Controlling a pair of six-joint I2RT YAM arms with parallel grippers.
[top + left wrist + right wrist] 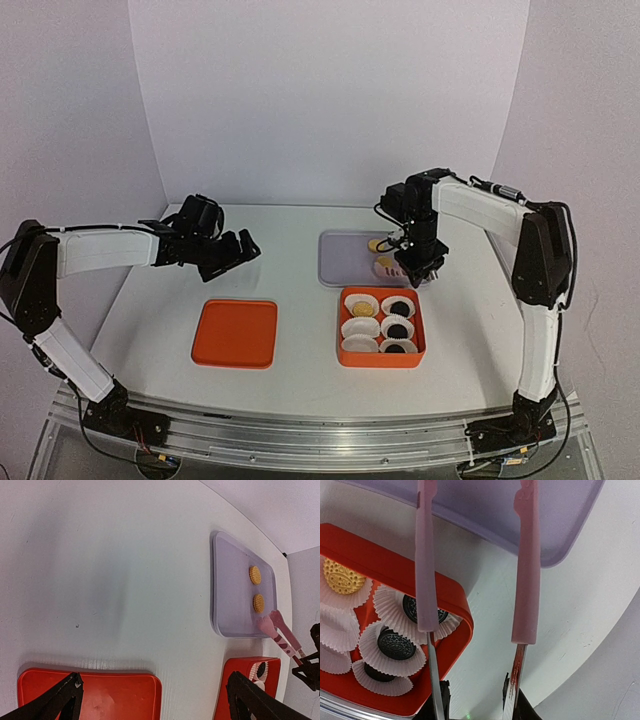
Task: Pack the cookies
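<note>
We count four cookies [398, 306] packed in the red box's [380, 359] paper cups [360, 344], three dark and one golden. Two golden cookies [255, 574] wait on the lavender tray [345, 262]. Our right gripper [424, 262] clamps pink tongs [526, 580], tips apart and empty; our left gripper [236, 250] gapes wide.

White counter [100, 555]; lavender tray [235, 605]; golden-yellow cookies [255, 574] with ridged pattern; black cookies [396, 644] with embossed pattern; white fluted liners [390, 666]; orange-red box [457, 605] and matching lid [235, 333]; pink tongs [426, 580] with bare metal shanks.
</note>
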